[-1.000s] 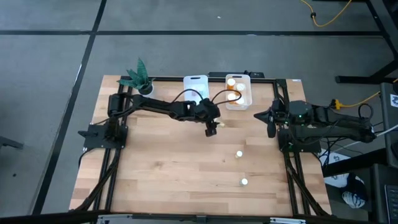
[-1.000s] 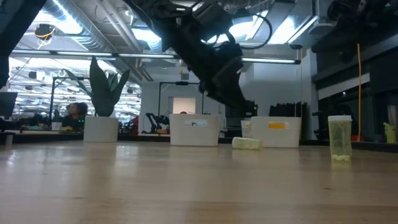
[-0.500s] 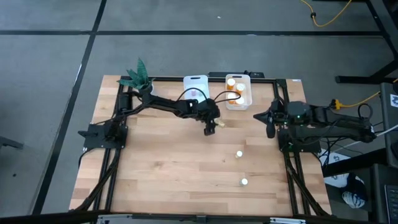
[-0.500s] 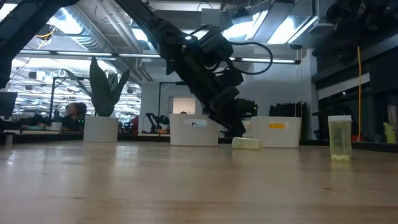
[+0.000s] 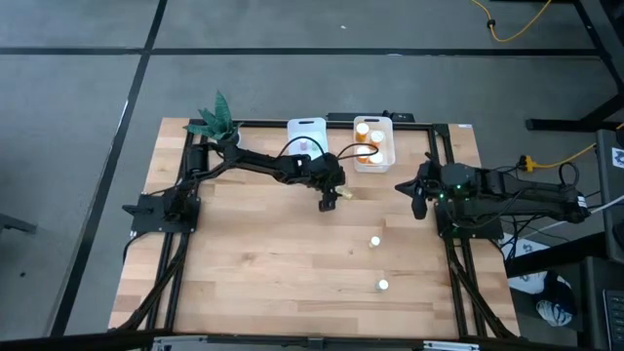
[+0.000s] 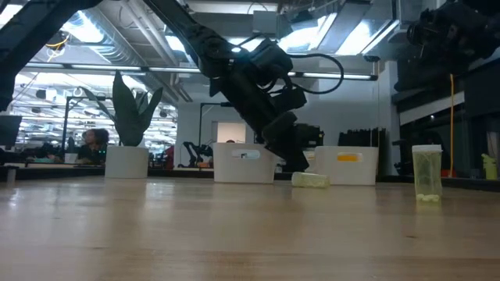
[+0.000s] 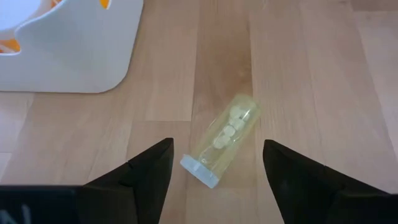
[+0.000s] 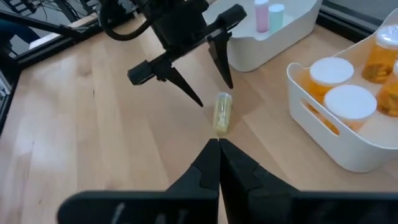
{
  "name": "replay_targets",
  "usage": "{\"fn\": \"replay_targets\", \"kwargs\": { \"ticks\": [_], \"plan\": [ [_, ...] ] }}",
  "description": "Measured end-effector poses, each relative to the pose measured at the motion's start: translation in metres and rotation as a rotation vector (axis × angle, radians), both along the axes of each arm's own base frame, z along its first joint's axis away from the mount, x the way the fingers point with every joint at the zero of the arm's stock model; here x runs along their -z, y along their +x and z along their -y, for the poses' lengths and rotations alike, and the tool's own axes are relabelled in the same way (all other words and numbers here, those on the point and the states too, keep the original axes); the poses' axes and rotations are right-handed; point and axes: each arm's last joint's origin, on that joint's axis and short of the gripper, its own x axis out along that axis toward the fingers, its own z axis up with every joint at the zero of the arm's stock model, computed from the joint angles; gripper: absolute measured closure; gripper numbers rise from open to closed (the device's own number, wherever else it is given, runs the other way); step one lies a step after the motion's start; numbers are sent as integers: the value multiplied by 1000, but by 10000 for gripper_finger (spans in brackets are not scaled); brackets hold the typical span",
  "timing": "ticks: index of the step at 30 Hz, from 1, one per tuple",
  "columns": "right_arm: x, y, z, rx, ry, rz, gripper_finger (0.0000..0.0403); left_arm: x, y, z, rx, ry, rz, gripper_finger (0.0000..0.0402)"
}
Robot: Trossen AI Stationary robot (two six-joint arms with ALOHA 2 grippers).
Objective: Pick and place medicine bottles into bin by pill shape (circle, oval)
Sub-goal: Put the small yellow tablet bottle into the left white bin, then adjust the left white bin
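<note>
High view: I've got the white bin point(image 5: 374, 154) of orange bottles point(image 8: 350, 104) just beyond my left gripper point(image 7: 214, 163), fingers spread either side of a toppled pale bottle point(image 7: 226, 138) on the table point(image 5: 273, 263). Right gripper point(image 8: 218, 144) shut, waiting nearby.

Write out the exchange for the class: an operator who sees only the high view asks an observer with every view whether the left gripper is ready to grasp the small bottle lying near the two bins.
Operator: From above I cannot tell whether the left gripper is open. Is it?
Observer: Yes. In the left wrist view the left gripper is open, its fingers on either side of the lying bottle and not touching it.
Operator: Which pill shape does it hold?
Observer: Through the clear body the pills look round; the cap points towards the gripper.
Operator: Is the right arm in the way?
Observer: No. The right gripper is shut, pointing at the bottle from farther off.
</note>
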Motion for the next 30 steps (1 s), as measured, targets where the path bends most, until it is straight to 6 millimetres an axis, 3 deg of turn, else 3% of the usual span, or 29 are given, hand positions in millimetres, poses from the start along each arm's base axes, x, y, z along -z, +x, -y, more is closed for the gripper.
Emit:
{"fn": "replay_targets", "kwargs": {
  "ticks": [12,18,30],
  "plan": [
    [0,0,0,5,9,4,399,11,-4,15,-8,-64,-87,168],
    [0,0,0,6,8,4,399,11,-2,14,-52,20,-88,168],
    [0,0,0,-10,-16,-4,399,-22,16,20,-25,25,-56,168]
  ]
}}
